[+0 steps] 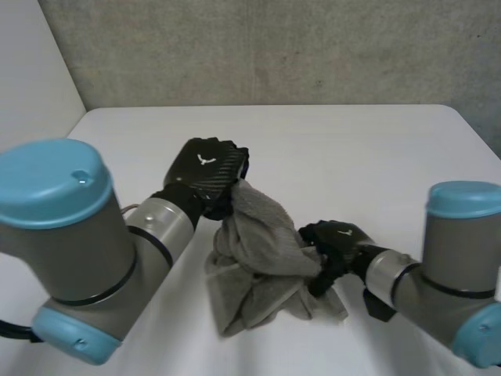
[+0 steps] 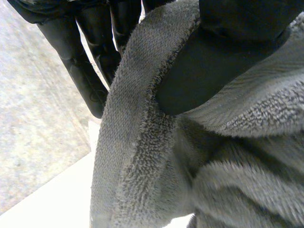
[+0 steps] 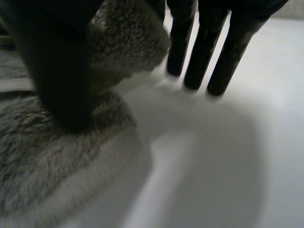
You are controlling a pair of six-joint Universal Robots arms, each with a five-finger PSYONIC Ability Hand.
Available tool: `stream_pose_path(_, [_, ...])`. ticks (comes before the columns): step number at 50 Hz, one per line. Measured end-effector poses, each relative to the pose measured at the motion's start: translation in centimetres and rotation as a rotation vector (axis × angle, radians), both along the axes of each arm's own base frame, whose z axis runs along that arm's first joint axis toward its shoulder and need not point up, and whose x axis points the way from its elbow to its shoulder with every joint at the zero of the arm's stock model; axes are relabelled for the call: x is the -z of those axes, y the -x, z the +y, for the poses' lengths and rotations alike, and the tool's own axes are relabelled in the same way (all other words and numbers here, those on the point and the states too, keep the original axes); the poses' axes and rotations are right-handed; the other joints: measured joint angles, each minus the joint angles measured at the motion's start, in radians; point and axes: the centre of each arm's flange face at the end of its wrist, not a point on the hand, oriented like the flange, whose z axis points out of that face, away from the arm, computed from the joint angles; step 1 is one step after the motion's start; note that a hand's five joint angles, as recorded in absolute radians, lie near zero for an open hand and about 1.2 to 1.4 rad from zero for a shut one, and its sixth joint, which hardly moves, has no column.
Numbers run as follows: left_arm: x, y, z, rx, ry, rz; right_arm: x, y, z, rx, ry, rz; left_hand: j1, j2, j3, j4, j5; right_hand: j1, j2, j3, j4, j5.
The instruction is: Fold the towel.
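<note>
Holds the grey towel (image 1: 258, 251) with the left hand over the middle of the white table (image 1: 376, 149). Reaches in from the near left corner with the left arm (image 1: 153, 223), bent at its blue-capped joint, and carries the left hand (image 1: 205, 174) raised, back upward, clenched on the towel's topmost fold. Lays the right arm (image 1: 399, 274) low from the near right edge, with the right hand (image 1: 335, 241) down at the table, open at the towel's right side. Between the two hands, the rest of the towel hanging from the left hand and bunched in a crumpled heap on the table.

From the left wrist, shows that pinch up close: thumb (image 2: 209, 71) pressed onto the towel's hemmed edge, fingers (image 2: 80, 66) straight on the edge's other side. From the right wrist, shows the right thumb bearing down on the towel, a fold lying loose between it and the nearest finger, the other fingers straight with tips at the bare table.

Bears a small white emblem (image 1: 206, 160) on the back of the left hand, too small to read.
</note>
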Motion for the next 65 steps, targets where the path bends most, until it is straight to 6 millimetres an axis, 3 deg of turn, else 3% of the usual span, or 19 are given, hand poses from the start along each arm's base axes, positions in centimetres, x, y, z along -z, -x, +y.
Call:
stream_pose_path(1, [-0.2,-0.2,0.1,-0.004,0.004,0.003,0.0,-0.4,0.0,-0.001,0.015,-0.002,0.0,0.0,0.0,0.0,0.0,0.196,0.208,0.201,0.197,0.184])
stream_pose_path(3, [-0.3,-0.3,0.1,-0.006,0.006,0.005,-0.1,-0.7,-0.2,0.002,0.034,-0.006,0.0,0.0,0.0,0.0,0.0,0.255,0.276,0.266,0.262,0.245])
stream_pose_path(4, [-0.9,-0.8,-0.1,-0.019,0.018,0.014,-0.9,-1.5,-1.1,0.033,0.12,-0.02,0.0,0.001,0.0,0.0,0.0,0.492,0.588,0.579,0.587,0.564])
stream_pose_path(7, [-1.3,-1.2,-0.5,-0.034,0.027,0.02,-1.9,-1.9,-1.8,0.059,0.179,-0.033,0.0,0.002,0.0,0.0,0.0,0.519,0.646,0.642,0.659,0.637])
stream_pose_path(8, [-2.0,-1.8,-1.6,-0.067,0.048,0.033,-4.7,-2.3,-3.5,0.114,0.307,-0.074,0.0,0.004,0.001,0.0,0.002,0.519,0.654,0.665,0.686,0.655])
stream_pose_path(11, [-3.5,-2.8,-3.7,-0.121,0.09,0.06,-9.1,-2.6,-5.1,0.169,0.462,-0.137,0.004,0.005,0.001,0.0,0.005,0.519,0.654,0.665,0.686,0.658])
stream_pose_path(17, [-8.9,-4.5,-8.0,-0.22,0.238,0.15,-17.6,-2.7,-6.3,0.218,0.717,-0.247,0.006,0.005,0.001,0.001,0.005,0.521,0.654,0.665,0.689,0.66])
stream_pose_path(18, [-11.0,-5.0,-9.0,-0.243,0.294,0.184,-20.1,-2.6,-6.2,0.224,0.791,-0.278,0.006,0.005,0.001,0.001,0.005,0.521,0.654,0.665,0.689,0.662])
stream_pose_path(22, [-13.1,-5.5,-9.7,-0.264,0.35,0.218,-22.5,-2.6,-5.8,0.228,0.869,-0.31,0.006,0.005,0.001,0.001,0.005,0.521,0.654,0.665,0.689,0.665])
stream_pose_path(25, [-15.6,-6.3,-10.3,-0.289,0.407,0.262,-25.8,-2.3,-4.8,0.231,0.988,-0.359,0.006,0.005,0.001,0.001,0.008,0.521,0.654,0.665,0.689,0.669])
stream_pose_path(30, [-13.6,-6.5,-10.1,-0.289,0.338,0.239,-25.0,-2.4,-4.0,0.209,0.978,-0.344,0.006,0.005,0.001,0.001,0.01,0.521,0.654,0.665,0.689,0.67])
stream_pose_path(32, [-11.2,-6.6,-9.5,-0.287,0.268,0.204,-23.6,-2.8,-3.5,0.188,0.939,-0.321,0.006,0.005,0.001,0.001,0.01,0.521,0.654,0.665,0.689,0.671])
stream_pose_path(38, [-4.5,-7.7,-6.7,-0.288,0.088,0.088,-16.9,-3.8,-0.8,0.085,0.725,-0.156,0.006,0.005,0.001,0.001,0.01,0.521,0.654,0.665,0.69,0.671])
stream_pose_path(41, [-2.6,-8.4,-5.7,-0.295,0.046,0.05,-14.8,-3.8,-0.1,0.055,0.655,-0.087,0.006,0.005,0.001,0.001,0.01,0.52,0.653,0.665,0.69,0.671])
stream_pose_path(42, [-1.5,-8.9,-5.2,-0.305,0.028,0.025,-13.0,-3.6,0.5,0.033,0.595,-0.025,0.006,0.005,0.001,0.001,0.01,0.272,0.35,0.362,0.38,0.389])
stream_pose_path(46, [-0.2,-10.6,-4.7,-0.346,0.022,-0.023,-11.1,-3.0,1.0,0.015,0.521,0.05,0.006,0.005,0.001,0.001,0.01,0.02,0.025,0.029,0.04,0.048])
stream_pose_path(55, [0.6,-14.7,-5.7,-0.463,0.05,-0.129,-9.3,-0.9,0.0,0.068,0.451,0.112,0.006,-0.045,-0.048,-0.05,-0.016,-0.05,-0.063,-0.065,-0.058,-0.051])
stream_pose_path(62, [2.2,-15.8,-5.3,-0.42,0.017,-0.225,-8.2,0.0,-0.3,0.086,0.42,0.126,-0.779,-0.813,-0.806,-0.811,-0.794,-0.074,-0.084,-0.088,-0.095,-0.09])
stream_pose_path(65, [2.2,-15.2,-4.6,-0.366,0.016,-0.246,-7.7,0.0,-0.2,0.078,0.41,0.126,-0.828,-0.884,-0.886,-0.888,-0.87,-0.079,-0.086,-0.093,-0.1,-0.095])
